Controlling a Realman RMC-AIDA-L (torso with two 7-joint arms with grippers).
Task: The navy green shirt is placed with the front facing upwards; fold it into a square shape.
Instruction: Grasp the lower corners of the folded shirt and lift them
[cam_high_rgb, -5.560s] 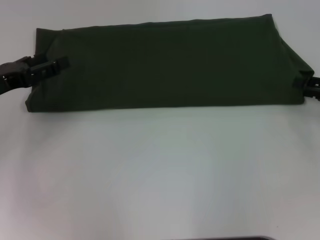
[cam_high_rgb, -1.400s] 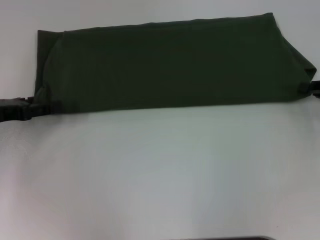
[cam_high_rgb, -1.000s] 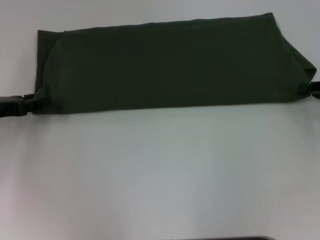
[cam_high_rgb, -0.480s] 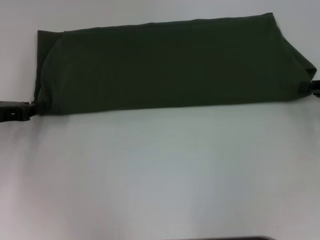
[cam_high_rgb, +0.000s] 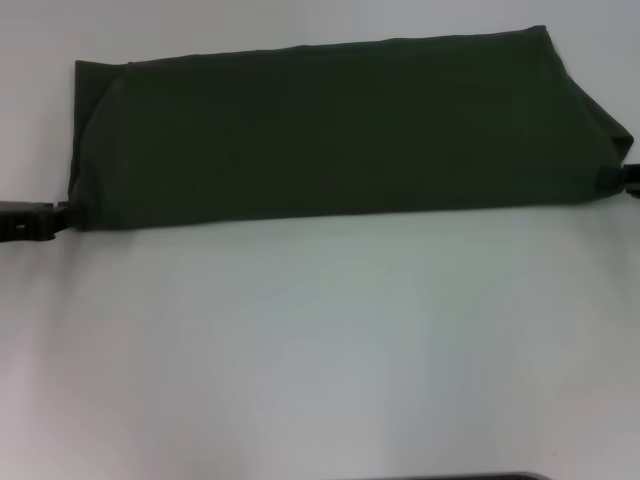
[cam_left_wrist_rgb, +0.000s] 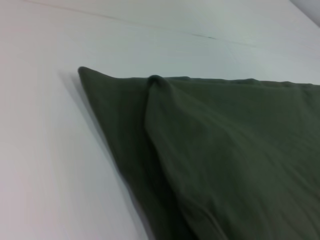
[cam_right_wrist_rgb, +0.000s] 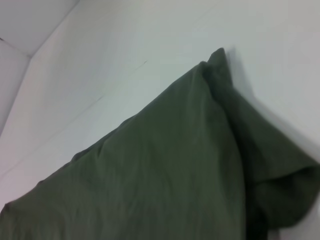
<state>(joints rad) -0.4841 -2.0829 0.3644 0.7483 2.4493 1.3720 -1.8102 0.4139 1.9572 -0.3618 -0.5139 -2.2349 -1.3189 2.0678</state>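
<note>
1. My left tool shows at the frame's left edge as a black, blocky, angular plastic piece.
2. My right tool is a small black stub at the right edge.

Matt, soft woven cloth of the navy green shirt on a smooth matt white table.

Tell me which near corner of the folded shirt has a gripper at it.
Both: the left gripper meets the navy green shirt at its near left corner, the right gripper at its near right corner.
</note>
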